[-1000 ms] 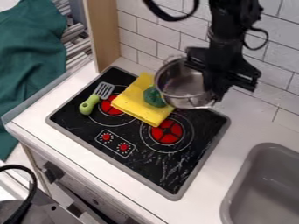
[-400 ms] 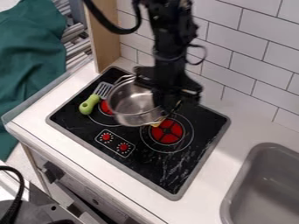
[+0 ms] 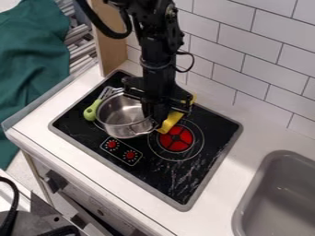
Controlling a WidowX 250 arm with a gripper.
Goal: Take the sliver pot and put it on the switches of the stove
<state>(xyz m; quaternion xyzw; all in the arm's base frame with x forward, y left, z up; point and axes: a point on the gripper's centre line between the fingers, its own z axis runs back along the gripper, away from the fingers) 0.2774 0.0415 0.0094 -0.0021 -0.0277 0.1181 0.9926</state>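
so the silver pot [image 3: 123,114] was hanging around the left side of the stovetop [image 3: 178,179], open side up, w/ its lower edge right by the panel w/ the 2 red switches [image 3: 121,150]. Most of it was up & left of them in the camera view, so def not centered on the switches. Can't tell if the base was touching the glass or a bit above it tbh. The black gripper [image 3: 158,121] was at the pot's right side, jaws clenched on the rim/handle area there, and the arm [image 3: 157,46] came down from the top edge of the view. The spatula [image 3: 91,110] was just left of the pot, green handle toward the front & slotted head poking out behind the pot. A yellow cloth [image 3: 172,120] was sticking out behind & right of the gripper, partly hidden by it. Then there was the right-hand burner [image 3: 176,138], w/ a red center, near the cloth's lower end. As for the surroundings: white counter [image 3: 261,133] all around the stovetop, gray sink [image 3: 244,207] at lower right, white tile wall [image 3: 252,50] at the back, a wood panel [image 3: 111,30] behind the stovetop's left end, and a dark green fabric [image 3: 31,69] well apart from the pot, far left.
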